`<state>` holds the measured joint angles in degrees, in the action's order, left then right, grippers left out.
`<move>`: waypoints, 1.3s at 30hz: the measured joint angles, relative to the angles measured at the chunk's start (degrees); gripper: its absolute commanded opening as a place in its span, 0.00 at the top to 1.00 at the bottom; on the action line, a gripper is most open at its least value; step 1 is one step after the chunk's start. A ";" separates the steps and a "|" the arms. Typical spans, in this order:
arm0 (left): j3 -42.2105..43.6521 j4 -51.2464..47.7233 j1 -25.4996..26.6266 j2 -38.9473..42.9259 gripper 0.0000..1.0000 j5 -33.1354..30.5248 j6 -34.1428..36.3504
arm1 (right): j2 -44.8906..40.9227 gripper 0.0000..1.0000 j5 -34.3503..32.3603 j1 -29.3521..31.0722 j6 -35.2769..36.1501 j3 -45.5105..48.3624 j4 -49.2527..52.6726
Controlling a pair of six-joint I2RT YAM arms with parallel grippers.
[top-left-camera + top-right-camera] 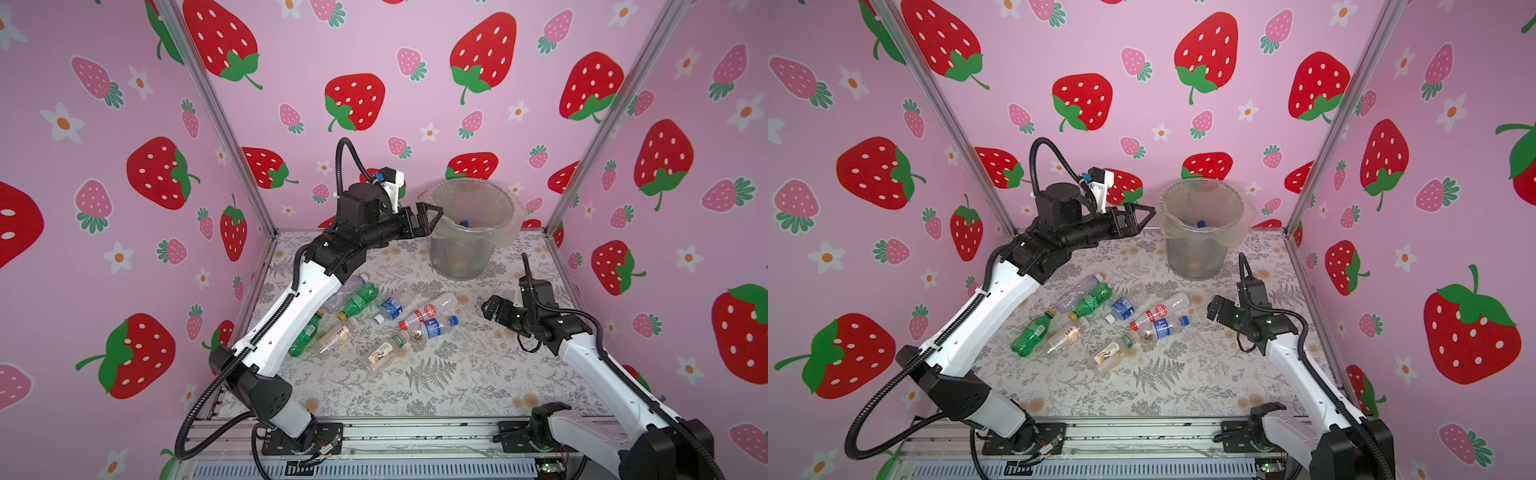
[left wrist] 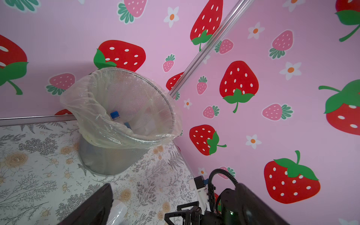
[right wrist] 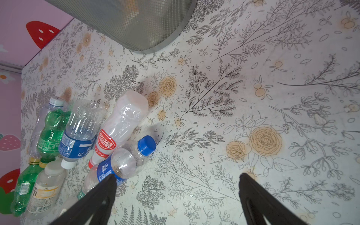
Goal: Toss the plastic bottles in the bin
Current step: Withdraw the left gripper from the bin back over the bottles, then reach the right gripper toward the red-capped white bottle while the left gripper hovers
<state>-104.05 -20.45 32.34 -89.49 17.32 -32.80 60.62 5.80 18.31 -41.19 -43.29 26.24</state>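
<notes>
1. The left gripper [image 1: 434, 217] is held open beside the rim of the plastic-lined grey mesh cylindrical bin [image 1: 461, 257].
2. The right gripper [image 3: 176, 176] is held open over the floral tabletop [image 1: 457, 374].
3. Small clear and green plastic bottles [image 1: 390, 308] are clustered there; a blue-capped bottle [image 1: 464, 223] is seen inside the bin.

Bright, even light; soft shadows; edges distorted.

Pink walls [image 1: 374, 45], strawberry-and-flower print. Silver posts [image 1: 219, 120] at far corners. Surface [image 1: 457, 386] pale, grey fern and orange rose pattern. Metal rail [image 1: 415, 434] along near edge.
</notes>
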 measured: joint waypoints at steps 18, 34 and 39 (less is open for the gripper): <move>13.73 -9.90 -3.39 7.13 0.01 1.16 4.68 | 0.02 0.01 -1.27 0.00 -5.73 0.00 -0.35; 28.39 -15.30 -3.37 10.54 0.01 1.16 10.16 | 1.14 0.01 -1.25 0.68 -7.65 2.36 -3.37; 32.39 -16.46 -3.37 12.66 0.01 0.63 10.56 | 2.69 0.01 -1.25 2.21 -8.81 2.36 -5.16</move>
<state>-71.66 -36.91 28.97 -76.84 17.96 -22.24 63.31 4.56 20.51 -50.00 -40.93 21.08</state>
